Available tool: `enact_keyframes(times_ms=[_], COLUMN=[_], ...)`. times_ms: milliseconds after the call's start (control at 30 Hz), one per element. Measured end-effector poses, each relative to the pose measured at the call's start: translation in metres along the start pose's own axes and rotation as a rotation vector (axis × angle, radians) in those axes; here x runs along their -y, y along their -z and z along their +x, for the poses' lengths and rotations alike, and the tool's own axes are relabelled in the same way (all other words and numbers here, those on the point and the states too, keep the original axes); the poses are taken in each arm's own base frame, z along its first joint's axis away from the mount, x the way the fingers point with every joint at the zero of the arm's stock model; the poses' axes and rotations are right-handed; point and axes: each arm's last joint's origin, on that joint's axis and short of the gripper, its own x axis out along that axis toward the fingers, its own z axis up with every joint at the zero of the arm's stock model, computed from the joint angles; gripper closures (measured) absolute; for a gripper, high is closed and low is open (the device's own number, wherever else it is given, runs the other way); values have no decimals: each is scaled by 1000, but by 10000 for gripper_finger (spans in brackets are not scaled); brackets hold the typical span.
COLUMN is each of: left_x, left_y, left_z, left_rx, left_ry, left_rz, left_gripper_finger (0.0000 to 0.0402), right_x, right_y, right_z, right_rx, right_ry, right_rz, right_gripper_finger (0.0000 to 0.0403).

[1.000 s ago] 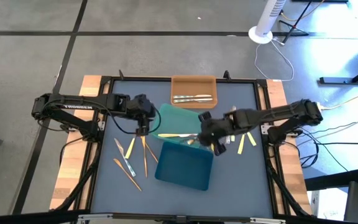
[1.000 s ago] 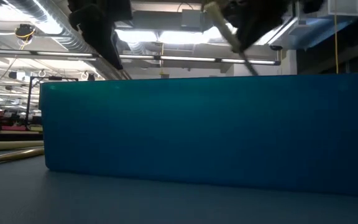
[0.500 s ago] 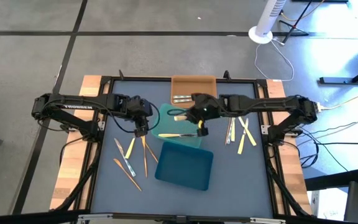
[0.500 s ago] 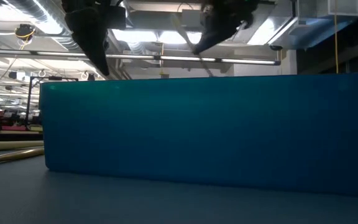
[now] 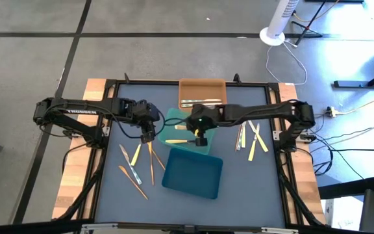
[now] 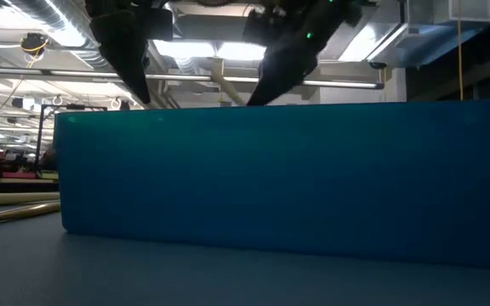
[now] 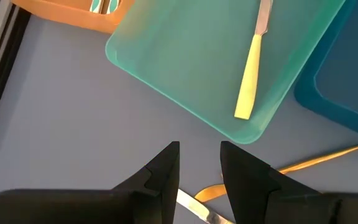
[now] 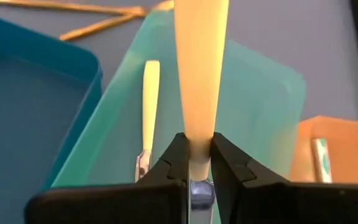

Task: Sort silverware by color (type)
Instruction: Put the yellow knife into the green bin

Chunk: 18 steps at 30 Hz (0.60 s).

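From above, the right gripper point(image 5: 199, 132) reaches far across the table and hangs over the teal-green tray point(image 5: 174, 121). It pinches a pale yellow utensil point(image 5: 181, 123). A yellow-handled knife point(image 5: 176, 141) lies flat in that tray. Behind it sits the orange tray point(image 5: 202, 85) with silver-grey utensils point(image 5: 200, 102) inside. In front sits the dark blue tray point(image 5: 193, 174). The left gripper point(image 5: 148, 135) hangs just left of the teal-green tray, above the loose orange-tan utensils point(image 5: 150, 160) on the blue-grey table point(image 5: 252, 188). More loose utensils point(image 5: 252, 138) lie near the right edge of the table.

From table height, the dark blue tray's wall point(image 6: 279, 178) fills most of the picture. Both grippers show as dark shapes above it.

From the left wrist, the left gripper's fingers point(image 7: 247, 169) are a little spread, with nothing between them. The yellow-handled knife point(image 7: 249, 78) lies in the teal-green tray point(image 7: 185, 62), and an orange-tan utensil point(image 7: 319, 158) lies on the table beside it.

From the right wrist, the right gripper's fingers point(image 8: 232, 165) press tight on the pale yellow utensil point(image 8: 199, 68). It is held above the teal-green tray point(image 8: 253, 118), next to the yellow-handled knife point(image 8: 148, 102).
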Motion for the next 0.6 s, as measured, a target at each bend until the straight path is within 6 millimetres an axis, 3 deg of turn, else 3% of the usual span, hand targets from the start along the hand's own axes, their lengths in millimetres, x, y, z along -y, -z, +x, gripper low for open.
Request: enact_keyframes(times_ms=[300, 600], left_x=[0, 0], left_y=[0, 0], left_z=[0, 0], left_rx=[2, -1], left_ry=[1, 0], left_rz=[0, -7], left_gripper_finger=[292, 292], right_x=[-5, -8], right_y=[15, 24], right_z=[42, 62], right_rx=[-108, -159], right_ry=[-19, -31], right_rz=[-3, -23], right_gripper_finger=[373, 373])
